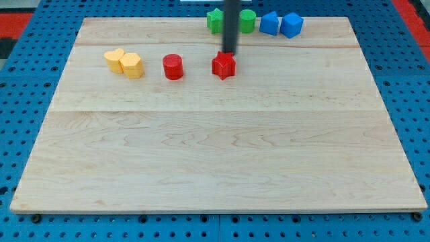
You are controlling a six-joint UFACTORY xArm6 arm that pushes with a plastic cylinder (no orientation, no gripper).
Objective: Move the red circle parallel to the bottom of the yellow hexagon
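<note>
The red circle [173,66] stands on the wooden board in the upper left part of the view. The yellow hexagon [132,66] is just to its left, a small gap apart, at about the same height in the view. A yellow heart [114,59] touches the hexagon's upper left. My tip [230,52] is at the upper edge of the red star [223,65], well to the right of the red circle.
Along the view's top edge stand a green block [215,20], a green circle [248,21] and two blue blocks [269,23] [291,25]. The rod partly hides the green blocks. The board [215,154] ends on a blue pegboard surface all around.
</note>
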